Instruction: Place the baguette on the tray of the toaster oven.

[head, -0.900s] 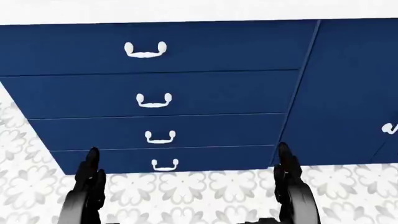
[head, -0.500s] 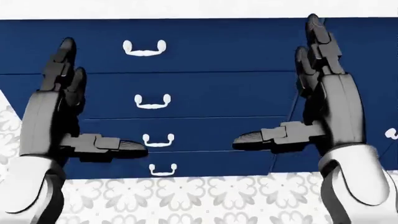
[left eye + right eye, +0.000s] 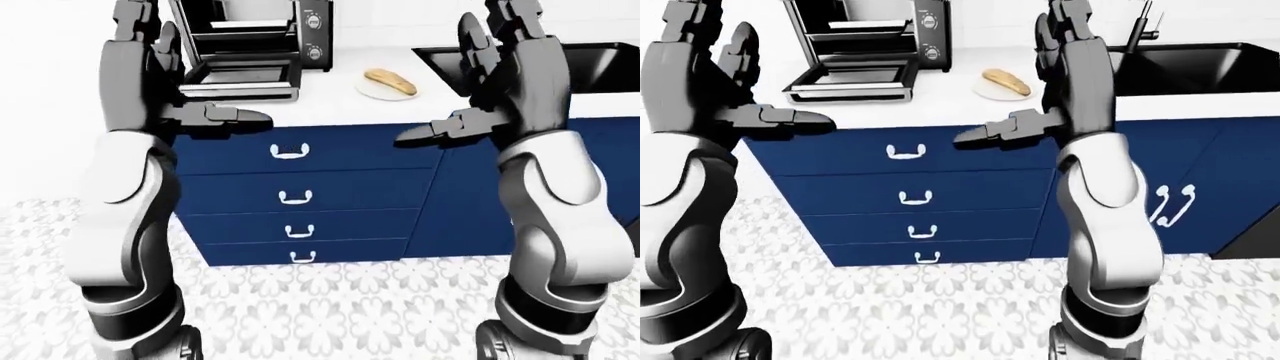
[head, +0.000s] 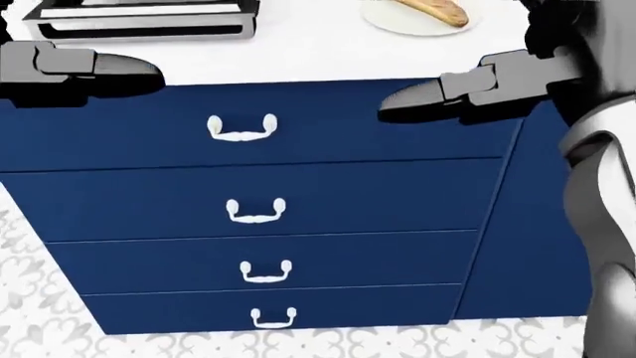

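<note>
The baguette (image 3: 390, 81) lies on a small white plate (image 3: 372, 91) on the white counter, right of the toaster oven (image 3: 262, 34). The oven's door (image 3: 240, 78) is folded down open, and a tray (image 3: 868, 25) shows inside. Both my hands are raised in front of the counter, palms facing each other, fingers up and thumbs pointing inward. My left hand (image 3: 752, 73) is open and empty below and left of the oven. My right hand (image 3: 458, 79) is open and empty, just right of the baguette in the picture.
A black sink (image 3: 1205, 66) with a dark faucet (image 3: 1145, 26) sits at the right of the counter. Blue drawers (image 4: 248, 194) with white handles run below the counter edge, and cabinet doors (image 3: 1170, 202) stand to the right. The floor (image 3: 330, 300) is patterned tile.
Both hands have risen from near the floor to counter height, staying open. The head view has shifted, so the counter top, oven door and baguette now show at its top.
</note>
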Controlling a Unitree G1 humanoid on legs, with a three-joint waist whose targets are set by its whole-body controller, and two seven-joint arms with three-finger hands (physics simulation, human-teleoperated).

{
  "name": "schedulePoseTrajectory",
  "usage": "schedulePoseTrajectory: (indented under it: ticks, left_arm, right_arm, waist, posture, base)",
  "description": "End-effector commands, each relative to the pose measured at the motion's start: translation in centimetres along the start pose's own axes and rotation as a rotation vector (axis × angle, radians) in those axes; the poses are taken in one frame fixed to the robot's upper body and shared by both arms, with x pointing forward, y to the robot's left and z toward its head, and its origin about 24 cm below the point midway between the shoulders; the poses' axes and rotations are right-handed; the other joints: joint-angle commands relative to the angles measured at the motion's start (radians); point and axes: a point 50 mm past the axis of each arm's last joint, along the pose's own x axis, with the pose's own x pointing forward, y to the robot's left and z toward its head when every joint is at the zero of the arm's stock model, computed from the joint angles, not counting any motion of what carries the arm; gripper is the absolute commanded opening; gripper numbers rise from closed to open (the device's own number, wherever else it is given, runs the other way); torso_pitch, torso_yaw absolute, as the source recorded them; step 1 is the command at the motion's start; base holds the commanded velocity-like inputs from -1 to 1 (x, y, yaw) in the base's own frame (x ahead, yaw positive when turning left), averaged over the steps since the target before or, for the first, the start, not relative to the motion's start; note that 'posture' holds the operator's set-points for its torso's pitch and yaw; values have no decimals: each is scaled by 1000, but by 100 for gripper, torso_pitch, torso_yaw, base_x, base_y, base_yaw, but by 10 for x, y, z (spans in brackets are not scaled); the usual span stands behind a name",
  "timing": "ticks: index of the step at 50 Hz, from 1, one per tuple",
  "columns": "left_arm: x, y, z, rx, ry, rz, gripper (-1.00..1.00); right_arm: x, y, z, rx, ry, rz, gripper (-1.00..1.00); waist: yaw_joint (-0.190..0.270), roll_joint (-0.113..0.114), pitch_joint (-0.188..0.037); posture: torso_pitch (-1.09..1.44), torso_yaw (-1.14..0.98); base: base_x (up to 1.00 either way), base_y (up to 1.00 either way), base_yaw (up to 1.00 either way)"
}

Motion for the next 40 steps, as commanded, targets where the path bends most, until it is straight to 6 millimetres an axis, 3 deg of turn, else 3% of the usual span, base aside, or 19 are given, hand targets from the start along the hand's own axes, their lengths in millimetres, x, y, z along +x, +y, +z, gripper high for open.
schedulePoseTrajectory:
  ticks: [1, 2, 3, 4, 10, 14, 16, 17, 18, 20, 23, 24, 28, 29, 30, 31, 32, 37, 40]
  left_arm:
    - [0, 3, 10, 10, -51, 19, 100]
    - [1, 5, 12, 4, -60, 31, 100]
    - [1, 6, 14, 12, -67, 36, 100]
    - [1, 7, 17, 16, -72, 36, 100]
    - [0, 11, 21, 31, -88, 54, 100]
    - [0, 17, 27, 41, -120, 80, 100]
    - [0, 18, 29, 46, -126, 83, 100]
    - [0, 18, 29, 49, -127, 81, 100]
    - [0, 19, 30, 51, -130, 85, 100]
    - [-1, 20, 31, 55, -132, 83, 100]
    - [-1, 21, 33, 56, -137, 90, 100]
    - [-1, 21, 34, 55, -137, 91, 100]
    - [-1, 20, 33, 60, -136, 89, 100]
    - [-1, 19, 34, 58, -136, 87, 100]
    - [-1, 19, 33, 61, -135, 88, 100]
    - [-2, 19, 33, 63, -132, 86, 100]
    - [-2, 20, 33, 65, -132, 86, 100]
    - [-3, 21, 35, 73, -137, 92, 100]
    - [-3, 23, 38, 79, -144, 97, 100]
  right_arm:
    - [1, 3, 10, 0, -52, 15, 100]
    - [0, 4, 9, 9, -60, 14, 100]
    - [0, 5, 8, 14, -62, 12, 100]
    - [0, 5, 7, 17, -63, 11, 100]
    - [2, 10, 5, 28, -62, 30, 100]
    - [3, 7, 11, 3, -73, 27, 100]
    - [3, 8, 11, -5, -72, 32, 100]
    - [4, 8, 10, -2, -72, 31, 100]
    - [4, 8, 7, 3, -69, 26, 100]
    - [4, 9, 8, 2, -71, 29, 100]
    - [4, 9, 10, -9, -86, 34, 100]
    - [3, 9, 10, -13, -84, 36, 100]
    - [3, 10, 10, -6, -90, 43, 100]
    - [3, 11, 11, -7, -92, 48, 100]
    - [2, 12, 11, -5, -95, 51, 100]
    - [2, 12, 10, -6, -93, 50, 100]
    - [1, 12, 10, -3, -93, 49, 100]
    - [1, 11, 10, -5, -93, 44, 100]
    - [1, 9, 11, -2, -99, 32, 100]
  waist:
    - [3, 20, -18]
    - [11, 49, -15]
    - [15, 15, -5]
    - [5, 31, 2]
    - [35, 0, -7]
    - [54, -43, -21]
    - [48, -105, -37]
    - [43, -84, -13]
    - [49, -97, 23]
    - [29, -100, -3]
    - [25, -93, 3]
    - [29, -90, -23]
    - [33, -22, -20]
    - [37, 17, -25]
    - [28, 22, -51]
    - [37, 4, -19]
    - [40, 17, -15]
    - [39, -10, -35]
    - [43, -33, -1]
  posture:
    - [0, 0]
    - [0, 0]
    - [0, 0]
    - [0, 0]
    - [0, 0]
    - [0, 0]
    - [0, 0]
    - [0, 0]
    - [0, 0]
    - [0, 0]
    - [0, 0]
    - [0, 0]
    - [0, 0]
    - [0, 0]
    - [0, 0]
    - [0, 0]
    - [0, 0]
    - [0, 0]
    - [0, 0]
  base:
    - [63, 0, 0]
    - [62, 0, 0]
    - [62, 0, 0]
    - [62, 0, 0]
    - [63, 0, 0]
    - [63, 0, 0]
    - [64, 0, 0]
    - [63, 0, 0]
    - [63, 0, 0]
    - [62, 0, 0]
    - [37, 0, 0]
    - [9, 0, 0]
    - [10, 0, 0]
    - [9, 0, 0]
    - [14, 0, 0]
    - [14, 0, 0]
    - [13, 0, 0]
    - [14, 0, 0]
    - [3, 0, 0]
